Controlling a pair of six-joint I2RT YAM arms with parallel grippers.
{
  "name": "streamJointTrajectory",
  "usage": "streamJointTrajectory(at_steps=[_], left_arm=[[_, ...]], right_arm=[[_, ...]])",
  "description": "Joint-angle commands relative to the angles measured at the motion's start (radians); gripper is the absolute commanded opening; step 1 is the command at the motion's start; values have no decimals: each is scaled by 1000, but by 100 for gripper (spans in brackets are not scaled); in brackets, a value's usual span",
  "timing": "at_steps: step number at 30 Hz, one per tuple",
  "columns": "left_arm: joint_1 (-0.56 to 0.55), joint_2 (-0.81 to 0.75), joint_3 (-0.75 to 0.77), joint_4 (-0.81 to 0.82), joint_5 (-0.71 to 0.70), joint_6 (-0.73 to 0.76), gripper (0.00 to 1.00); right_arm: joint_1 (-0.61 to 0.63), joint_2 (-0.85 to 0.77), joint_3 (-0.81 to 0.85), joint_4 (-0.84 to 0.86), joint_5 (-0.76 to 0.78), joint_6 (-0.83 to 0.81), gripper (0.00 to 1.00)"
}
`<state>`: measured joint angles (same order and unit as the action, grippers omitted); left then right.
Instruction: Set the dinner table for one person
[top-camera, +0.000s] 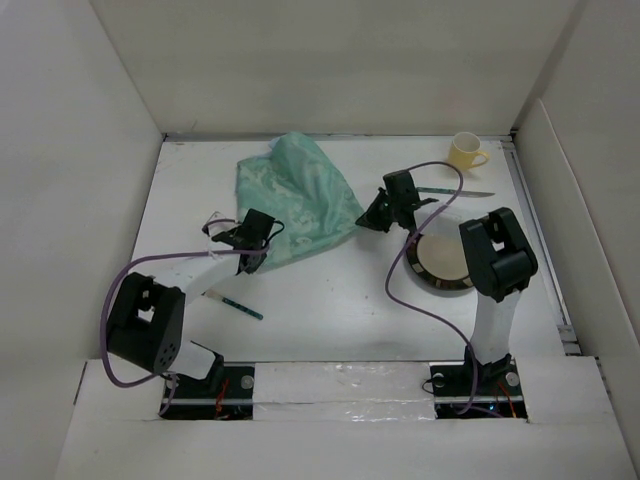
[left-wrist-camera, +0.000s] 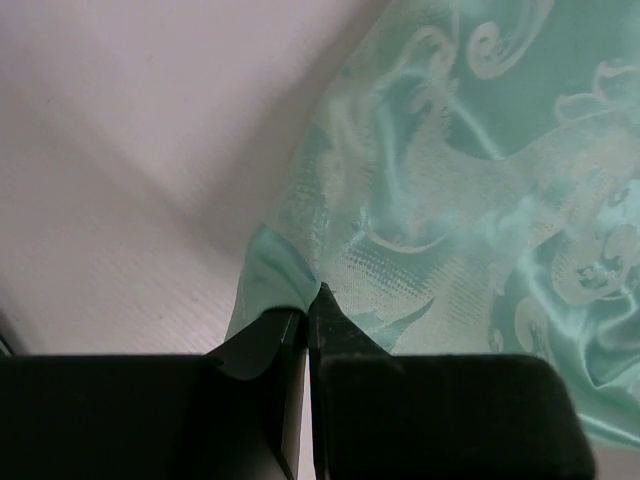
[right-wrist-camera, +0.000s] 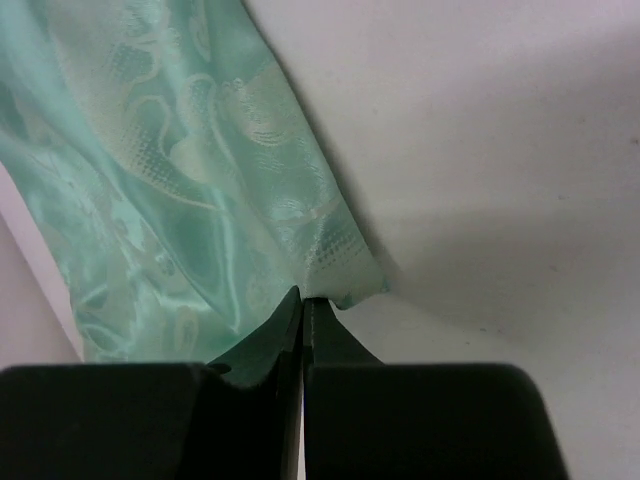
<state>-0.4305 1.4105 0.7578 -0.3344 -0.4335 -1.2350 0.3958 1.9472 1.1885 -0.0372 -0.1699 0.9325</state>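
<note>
The mint-green patterned placemat (top-camera: 295, 195) lies bunched up at the back middle of the white dinner table (top-camera: 330, 310). My left gripper (top-camera: 243, 238) is at the cloth's near-left corner. In the left wrist view the jaws (left-wrist-camera: 312, 296) are pressed together with the placemat's (left-wrist-camera: 450, 200) folded edge pinched at their tips. My right gripper (top-camera: 377, 215) is at the cloth's right corner. In the right wrist view it (right-wrist-camera: 302, 300) is shut on the hemmed corner of the placemat (right-wrist-camera: 170, 180).
A cream plate with a dark rim (top-camera: 445, 262) sits partly under the right arm. A yellow mug (top-camera: 466, 150) stands at the back right, with a teal-handled utensil (top-camera: 452, 190) near it. Another teal-handled utensil (top-camera: 236, 305) lies front left. White walls enclose the table.
</note>
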Motion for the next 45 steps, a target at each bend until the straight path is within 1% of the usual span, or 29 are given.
streamJointTrajectory(at_steps=[1,3,4,5,6,7,8,9,10,11,13,14,15,17,18,19,20,21,22,23,25,28,30,33,34,37,41,43,45], left_arm=[[18,19,136,-9,-95,96,0],[53,37,234,20,-103,188,0],[96,48,358,61,-99,278,0],[120,57,432,86,-82,329,0],[145,89,587,96,-36,371,0],[185,106,671,109,-16,443,0],[194,132,769,100,-7,477,0],[194,186,863,81,-13,509,0],[194,214,1058,33,-13,544,0],[194,243,1157,-6,-14,593,0],[194,285,1309,-52,-10,624,0],[194,257,1307,-49,-11,631,0],[194,222,1275,-34,-19,632,0],[194,136,1047,87,-21,643,0],[194,36,950,131,-27,644,0],[194,-8,755,202,-30,634,0],[194,-57,661,221,-25,623,0],[203,-132,584,231,-27,599,0],[203,-160,439,226,-31,579,0],[203,-212,370,210,-39,551,0],[203,-258,197,171,-34,475,0],[203,-315,48,108,-8,402,35],[203,-326,17,63,5,379,41],[203,-354,-11,-6,7,371,47],[203,-358,-17,-32,7,371,50],[203,-370,-18,-77,1,381,56],[203,-331,-25,-117,4,397,58],[203,-303,-28,-117,19,436,64],[203,-239,-18,-115,44,495,65]], right_arm=[[15,-54,88,71,97,-50,0],[15,-70,181,85,118,-117,0],[15,-68,235,71,136,-142,0],[15,-62,305,-3,144,-174,0],[15,-35,474,-48,150,-235,0],[15,-18,570,-93,161,-262,0],[15,-1,667,-181,164,-296,0],[15,12,848,-220,164,-354,0],[15,33,932,-249,209,-380,0],[26,39,1000,-300,214,-411,0],[40,23,1121,-345,210,-480,0],[49,-3,1108,-351,213,-503,0],[69,-37,1070,-342,219,-536,0],[93,-147,877,-311,230,-569,0],[122,-186,794,-296,224,-601,0],[139,-215,707,-282,224,-613,0],[156,-243,547,-268,228,-620,0],[176,-296,464,-257,231,-624,0],[214,-319,386,-242,219,-629,0],[233,-339,238,-212,222,-629,0],[274,-384,119,-202,207,-595,0],[310,-413,-47,-220,144,-548,0],[310,-425,-137,-228,156,-519,3],[319,-456,-202,-247,164,-506,27],[319,-468,-216,-259,158,-509,41],[319,-499,-217,-326,202,-508,57],[298,-557,-230,-397,247,-480,68],[262,-597,-248,-412,254,-454,70],[236,-652,-289,-420,244,-442,71]])
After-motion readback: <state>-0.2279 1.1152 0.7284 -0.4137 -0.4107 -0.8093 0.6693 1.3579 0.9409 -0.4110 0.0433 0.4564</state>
